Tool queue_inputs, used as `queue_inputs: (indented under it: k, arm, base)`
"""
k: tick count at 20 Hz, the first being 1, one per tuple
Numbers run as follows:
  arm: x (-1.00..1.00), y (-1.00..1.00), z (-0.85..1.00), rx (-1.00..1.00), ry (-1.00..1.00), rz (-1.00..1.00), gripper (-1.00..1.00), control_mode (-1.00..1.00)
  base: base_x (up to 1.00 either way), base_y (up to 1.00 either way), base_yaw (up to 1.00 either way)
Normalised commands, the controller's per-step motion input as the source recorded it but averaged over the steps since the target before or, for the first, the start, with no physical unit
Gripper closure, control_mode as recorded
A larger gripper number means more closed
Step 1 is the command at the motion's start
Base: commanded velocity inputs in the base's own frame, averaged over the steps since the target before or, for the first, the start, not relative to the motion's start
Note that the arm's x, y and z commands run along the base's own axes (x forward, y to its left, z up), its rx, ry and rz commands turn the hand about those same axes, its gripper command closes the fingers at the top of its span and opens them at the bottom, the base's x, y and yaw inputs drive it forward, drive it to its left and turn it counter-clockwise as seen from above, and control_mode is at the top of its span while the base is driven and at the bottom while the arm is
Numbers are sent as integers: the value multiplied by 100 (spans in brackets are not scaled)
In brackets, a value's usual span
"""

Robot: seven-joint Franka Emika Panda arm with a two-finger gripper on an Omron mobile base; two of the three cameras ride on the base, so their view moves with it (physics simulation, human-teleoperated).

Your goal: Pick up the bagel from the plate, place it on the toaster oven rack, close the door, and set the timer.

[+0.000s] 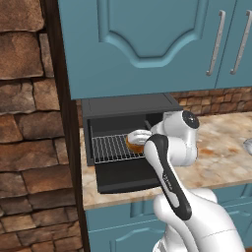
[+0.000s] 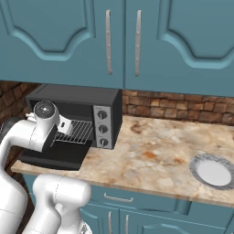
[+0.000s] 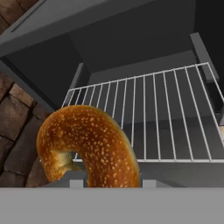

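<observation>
Ahead of the pincer [image 1: 134, 142], toaster oven rack [image 3: 148, 118] pulled out over the dropped door [image 1: 123, 174]. Clenched on the bagel [image 3: 87, 146], held just above the rack's front edge. Plate [image 2: 211, 172] far off right.

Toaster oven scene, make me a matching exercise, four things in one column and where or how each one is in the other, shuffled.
Things:
1. bagel
2. plate
3. door
4. toaster oven rack

States:
A. folded down open in front of the oven
B. bare, on the counter far right of the oven
C. held at the front edge of the rack
D. silver wire grid pulled out over the open door

Pairs: 1-C, 2-B, 3-A, 4-D
</observation>
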Motion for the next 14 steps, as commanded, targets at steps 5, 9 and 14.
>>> queue_inputs:
  k: [5, 9, 14]
  arm:
    - [17, 0, -22, -6, 3, 0, 100, -100]
    - [17, 0, -26, -5, 1, 0, 100, -100]
    - [25, 6, -9, -2, 0, 0, 100, -100]
  base:
    - [0, 0, 0]
    - [0, 0, 0]
    - [0, 0, 0]
